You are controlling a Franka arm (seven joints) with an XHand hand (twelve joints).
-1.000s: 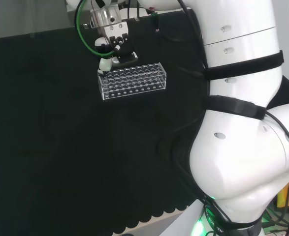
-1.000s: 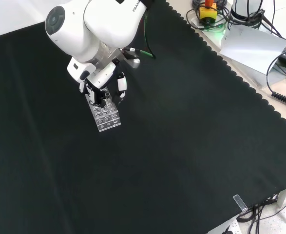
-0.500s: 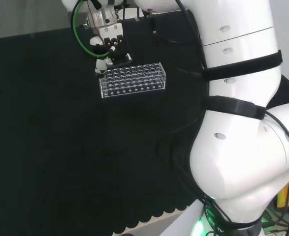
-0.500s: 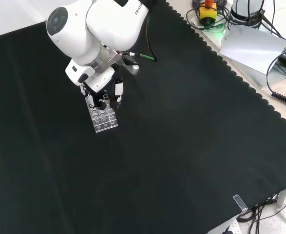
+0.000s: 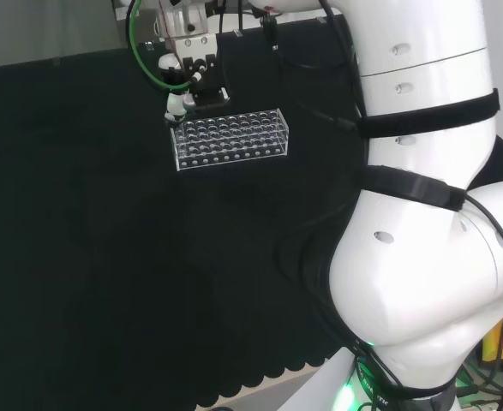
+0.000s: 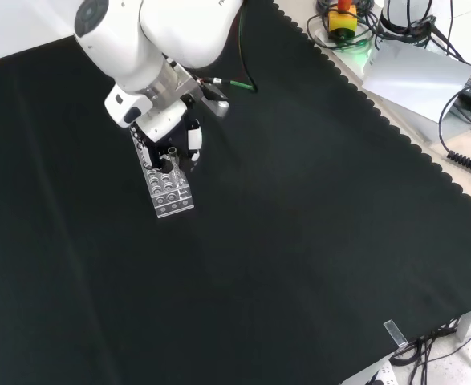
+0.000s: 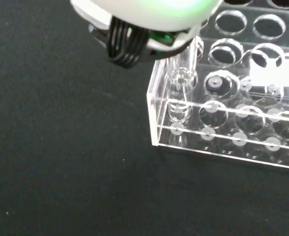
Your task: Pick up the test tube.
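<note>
The hand [image 5: 186, 79] has risen a little above the left end of the clear rack [image 5: 230, 139] in the head view, and the test tube [image 7: 179, 86] comes up with it: the wrist view shows the tube standing upright in a corner hole of the rack, its lower end part way down between the rack's plates. I judge the lift has begun but the tube is not yet free of the rack. The fingers look curled in around the tube's top, pinching it, though the contact itself is hidden under the hand's white body.

Compared with half a second ago, the hand sits higher in the head view. In the front view the hand [image 6: 176, 144] is also higher, over the rack's far end. The rack itself has shifted slightly on the black cloth [image 6: 315, 241]
</note>
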